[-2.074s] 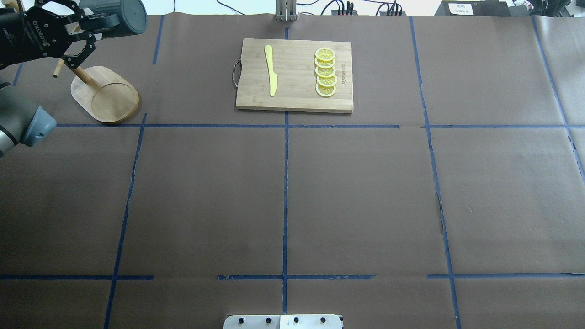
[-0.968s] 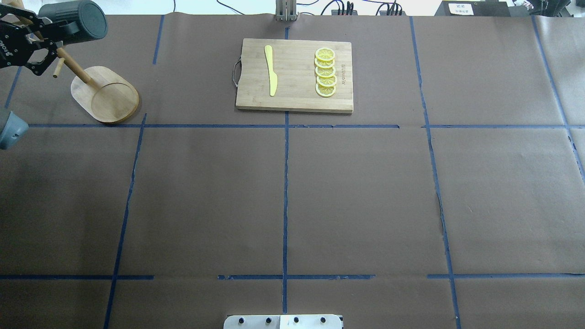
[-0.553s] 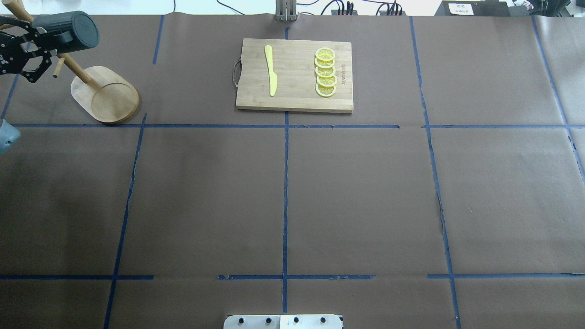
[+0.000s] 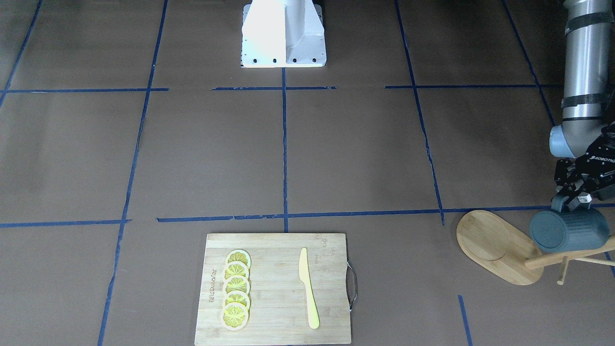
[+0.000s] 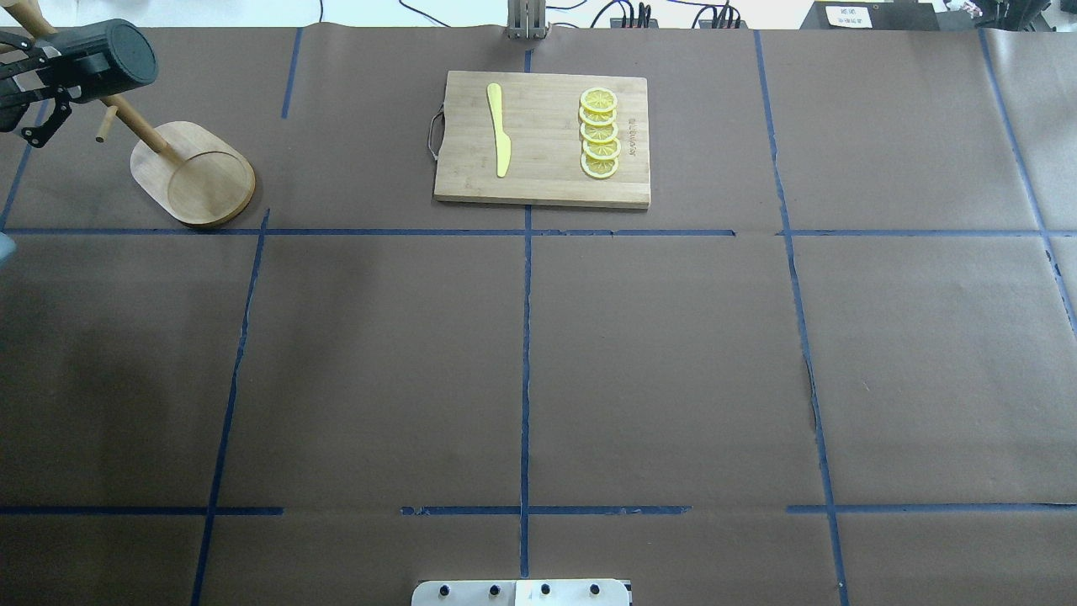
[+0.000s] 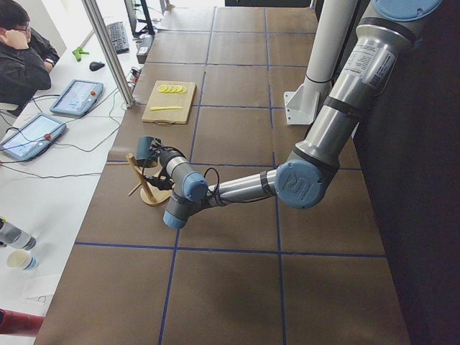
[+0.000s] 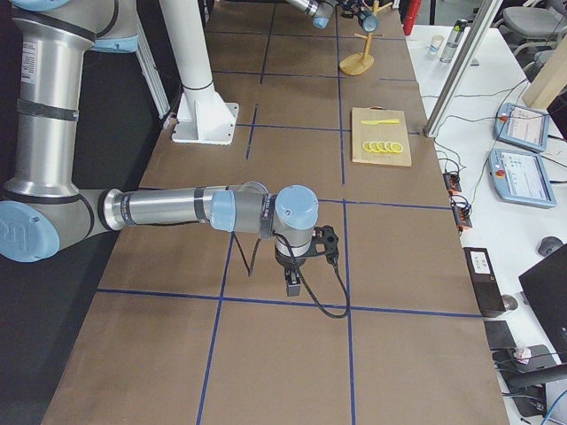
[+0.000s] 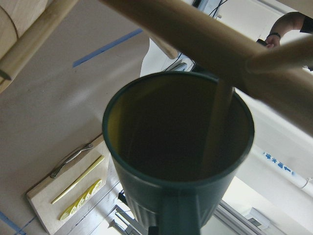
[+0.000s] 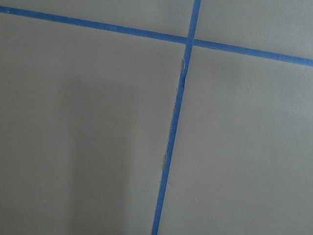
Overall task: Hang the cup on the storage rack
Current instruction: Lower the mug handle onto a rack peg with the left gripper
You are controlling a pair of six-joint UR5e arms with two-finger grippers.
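Observation:
The dark teal ribbed cup [image 5: 105,57] lies on its side in the air, against the top of the bamboo storage rack [image 5: 193,172] at the far left. My left gripper [image 5: 46,80] is shut on the cup's handle side. In the front-facing view the gripper [image 4: 572,204] sits above the cup [image 4: 569,229], which lies by the rack's post [image 4: 552,259]. The left wrist view looks into the cup's yellow mouth [image 8: 178,142], with the post [image 8: 195,39] just above and a thin peg across it. My right gripper [image 7: 292,285] hangs low over bare table; it is empty, but I cannot tell whether it is open or closed.
A rectangular bamboo cutting board [image 5: 547,181] with a yellow knife [image 5: 498,126] and several lemon slices [image 5: 599,133] lies at the far middle. Brown paper with blue tape lines covers the table. An operator sits beyond the table's far edge.
My left gripper has carried the cup leftward across the rack's post, from right of the post to the top pegs. The rack and board have not moved.

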